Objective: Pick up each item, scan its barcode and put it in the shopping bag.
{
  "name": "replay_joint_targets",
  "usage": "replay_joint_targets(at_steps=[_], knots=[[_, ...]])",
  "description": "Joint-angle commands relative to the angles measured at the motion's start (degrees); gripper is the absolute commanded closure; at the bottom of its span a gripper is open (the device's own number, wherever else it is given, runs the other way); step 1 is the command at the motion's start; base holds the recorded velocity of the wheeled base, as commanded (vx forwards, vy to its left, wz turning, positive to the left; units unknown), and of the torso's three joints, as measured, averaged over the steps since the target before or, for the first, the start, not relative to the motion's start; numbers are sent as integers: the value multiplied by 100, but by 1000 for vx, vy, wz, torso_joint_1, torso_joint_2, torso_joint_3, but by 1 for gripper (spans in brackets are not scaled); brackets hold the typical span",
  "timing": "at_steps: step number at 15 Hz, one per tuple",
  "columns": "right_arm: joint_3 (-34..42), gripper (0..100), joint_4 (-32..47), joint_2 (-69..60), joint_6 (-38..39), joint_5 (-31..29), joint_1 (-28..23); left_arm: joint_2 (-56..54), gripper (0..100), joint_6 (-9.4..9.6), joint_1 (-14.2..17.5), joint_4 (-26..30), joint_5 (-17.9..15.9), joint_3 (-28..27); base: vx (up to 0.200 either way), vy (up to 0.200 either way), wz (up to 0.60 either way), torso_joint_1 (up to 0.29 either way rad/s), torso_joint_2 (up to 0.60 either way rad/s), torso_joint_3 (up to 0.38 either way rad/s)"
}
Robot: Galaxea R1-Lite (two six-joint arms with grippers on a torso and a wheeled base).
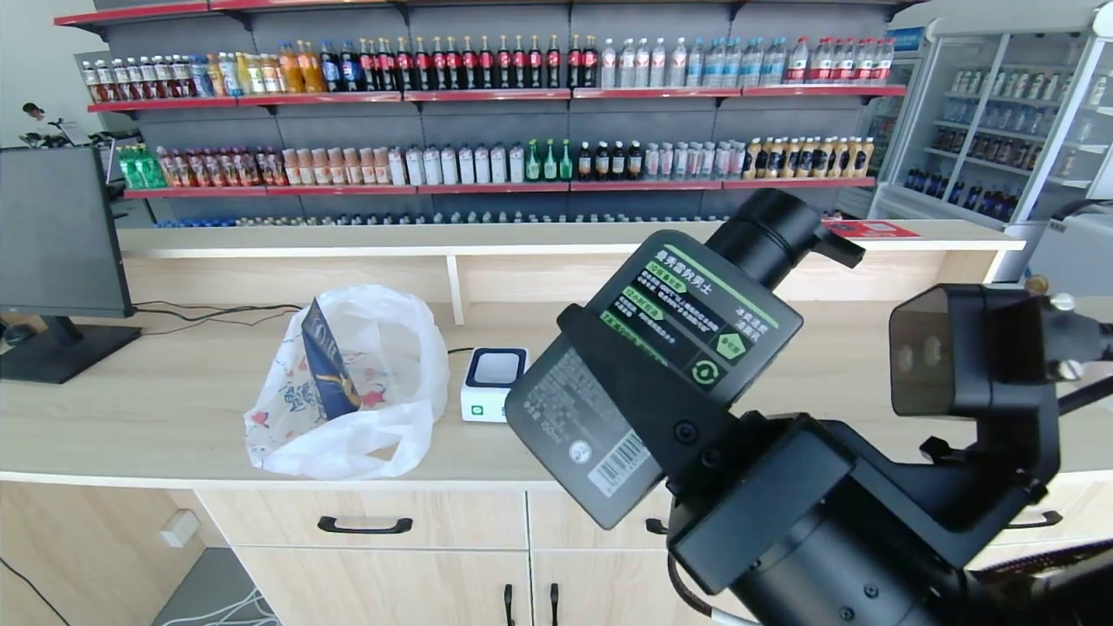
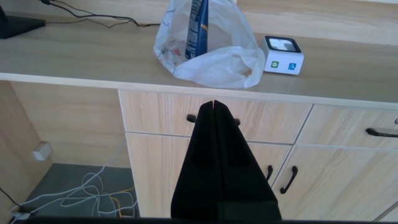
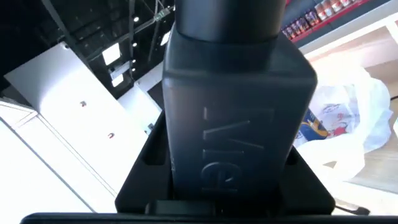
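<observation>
My right gripper [image 1: 639, 374] is shut on a black bottle [image 1: 696, 296], holding it tilted in the air to the right of the scanner, high above the counter. Its white barcode label [image 1: 619, 462] faces up at the lower end. In the right wrist view the bottle [image 3: 236, 124] sits between the two fingers. A white shopping bag [image 1: 365, 409] lies open on the counter with a dark blue packet [image 1: 323, 365] standing in it. The small white scanner [image 1: 494, 382] sits just right of the bag. My left gripper [image 2: 213, 106] is shut and empty, low in front of the cabinet drawers.
A black monitor [image 1: 52, 235] stands at the counter's left end with cables [image 1: 217, 311] trailing behind the bag. Behind the counter runs a raised wooden ledge [image 1: 522, 236], then shelves of drinks. Drawers and doors with black handles [image 1: 363, 525] lie below the counter.
</observation>
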Motion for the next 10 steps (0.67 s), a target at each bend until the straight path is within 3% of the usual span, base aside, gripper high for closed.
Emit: replay_joint_targets(at_steps=[1, 10], knots=[[-19, 100, -3, -171, 142, -21, 60, 0, 100, -2, -2, 0, 0, 0, 0, 0, 0, 0, 0, 0], [-63, 100, -3, -479, 291, -12, -37, 0, 100, -11, -2, 0, 0, 0, 0, 0, 0, 0, 0, 0]])
